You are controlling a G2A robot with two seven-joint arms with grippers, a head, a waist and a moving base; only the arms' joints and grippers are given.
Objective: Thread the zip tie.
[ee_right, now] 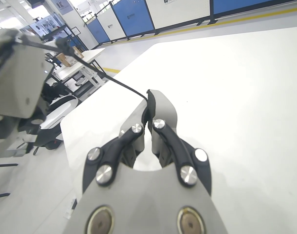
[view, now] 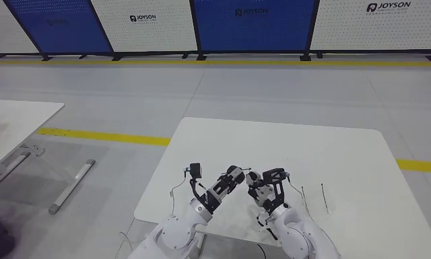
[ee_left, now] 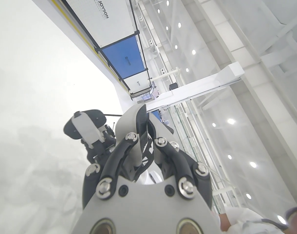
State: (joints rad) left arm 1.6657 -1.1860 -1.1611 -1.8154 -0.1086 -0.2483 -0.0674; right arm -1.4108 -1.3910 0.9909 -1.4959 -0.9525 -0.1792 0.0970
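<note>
Above the table (view: pixel 323 151), the zip tie (ee_right: pixel 102 73) bridges both clamped jaws.

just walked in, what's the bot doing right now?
Both arms hold one black tie in the air over the table. The right gripper is shut on one end; the strap runs across to the left gripper, which looks shut on it too. The head sits near the left gripper; whether the tail is through it can't be told. Two spare ties lie on the table beside the right arm.
</note>
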